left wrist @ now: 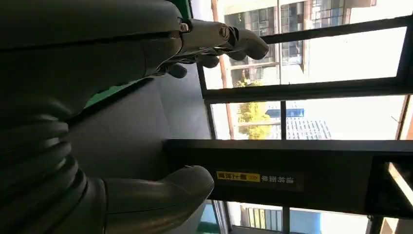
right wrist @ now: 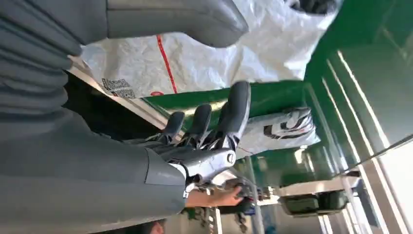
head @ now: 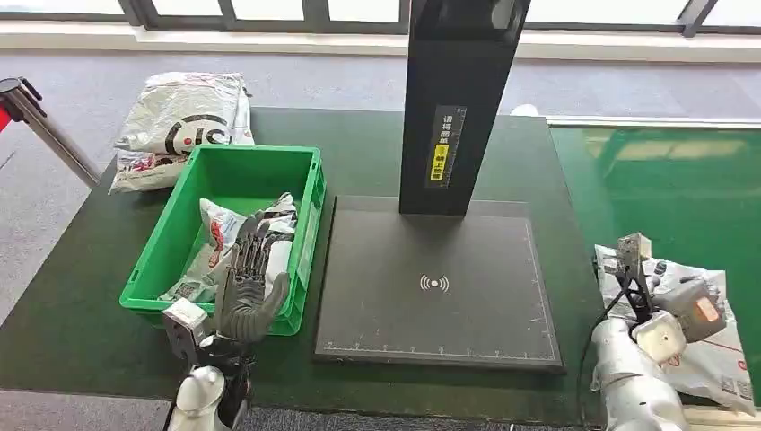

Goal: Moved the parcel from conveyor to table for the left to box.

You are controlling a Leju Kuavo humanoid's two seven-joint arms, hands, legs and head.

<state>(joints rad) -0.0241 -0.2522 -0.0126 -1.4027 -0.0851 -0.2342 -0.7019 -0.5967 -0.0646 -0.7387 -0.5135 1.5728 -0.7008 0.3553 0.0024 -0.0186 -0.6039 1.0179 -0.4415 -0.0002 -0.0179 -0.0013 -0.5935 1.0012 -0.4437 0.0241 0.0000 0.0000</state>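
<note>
One dark table (head: 81, 305) took up most of the head view, with a green conveyor (head: 664, 197) running along its right edge. On the table lay a flat black scanner pad (head: 440, 278) carrying a tall black post (head: 458, 99), and the pad's top lay bare. Left of the pad sat a green bin (head: 310, 215) with white mail bags inside, partly hidden. Behind the bin, a larger grey-and-white bag (head: 184, 126) lay near the table's far left corner.

The parcel (head: 718, 359), a crumpled white plastic bag, lay on the conveyor close to the table's right edge, its long axis apparently running away from the robot, though the right arm hid part of its near end. In the right wrist view a second bag (right wrist: 282, 129) lay farther along the belt.

The right hand (head: 669, 314) hung over the parcel with thumb and fingers apart on either side of it; whether they touched it was hard to tell. The left hand (head: 251, 287) stood upright at the bin's near rim, fingers straight and spread, holding nothing.
</note>
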